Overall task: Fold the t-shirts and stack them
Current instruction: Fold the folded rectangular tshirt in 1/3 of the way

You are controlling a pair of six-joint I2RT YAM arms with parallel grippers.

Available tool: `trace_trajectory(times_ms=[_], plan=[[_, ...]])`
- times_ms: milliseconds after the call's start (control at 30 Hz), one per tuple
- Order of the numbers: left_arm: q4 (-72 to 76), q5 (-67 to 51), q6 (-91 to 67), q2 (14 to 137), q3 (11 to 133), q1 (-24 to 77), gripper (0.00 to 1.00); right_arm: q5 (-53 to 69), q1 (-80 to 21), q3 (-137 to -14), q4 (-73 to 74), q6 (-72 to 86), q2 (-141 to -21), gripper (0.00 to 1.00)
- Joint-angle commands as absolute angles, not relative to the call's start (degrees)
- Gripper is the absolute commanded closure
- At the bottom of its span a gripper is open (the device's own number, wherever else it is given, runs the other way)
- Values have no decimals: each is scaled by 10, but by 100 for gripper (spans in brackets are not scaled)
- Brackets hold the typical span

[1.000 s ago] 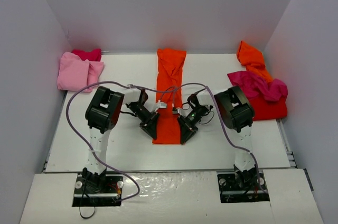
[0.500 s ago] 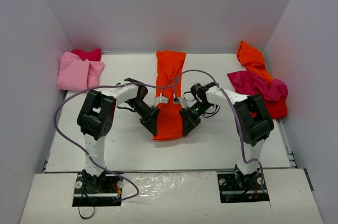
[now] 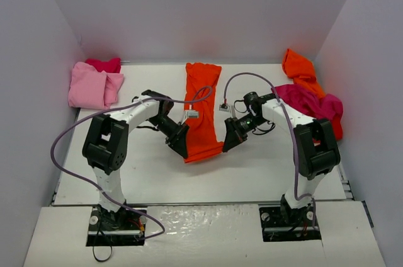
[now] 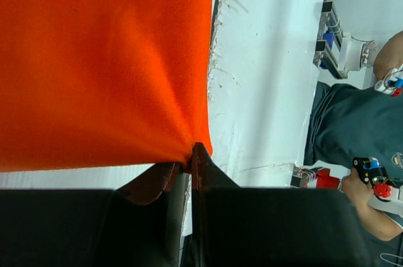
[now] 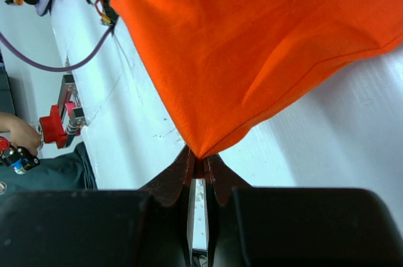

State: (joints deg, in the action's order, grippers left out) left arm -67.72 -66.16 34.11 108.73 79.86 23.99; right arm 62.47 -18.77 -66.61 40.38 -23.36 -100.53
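Farthest left, in the back corner of the table, lies a pink shirt, crumpled, with a dark pink shirt touching it from behind. A purple cable loops out from the left arm toward that side. Next, the left gripper reaches in toward the middle, its fingers pressed together on the near left corner of the orange shirt; the left wrist view shows the cloth puckered to a point where the pads meet, with white table beside it. That shirt is folded into a long strip running from the table's back edge to its middle. Its near edge spans between the two grippers. On its right corner the right gripper is likewise clamped tight, the cloth drawn to a peak between the fingers in the right wrist view. Farther right, against the side wall, sits a heap: a second orange shirt at the back, a magenta shirt in front of it and touching, and a red shirt showing at the heap's near edge, partly hidden by the right arm.
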Motion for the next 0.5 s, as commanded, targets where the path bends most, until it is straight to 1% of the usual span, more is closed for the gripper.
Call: trace_trajectory(times_ms=[0, 133, 267, 467], plan=[[-783, -648, 392, 1075, 824, 207, 100, 617, -165, -675, 445, -260, -975, 100], [-855, -656, 439, 1114, 877, 206, 100, 620, -167, -711, 477, -286, -1002, 100], [-950, -669, 514, 1181, 968, 205, 100, 617, -164, -795, 522, -317, -1057, 100], [-932, -654, 479, 1204, 1041, 198, 100, 601, -164, -907, 529, -309, -1126, 100]])
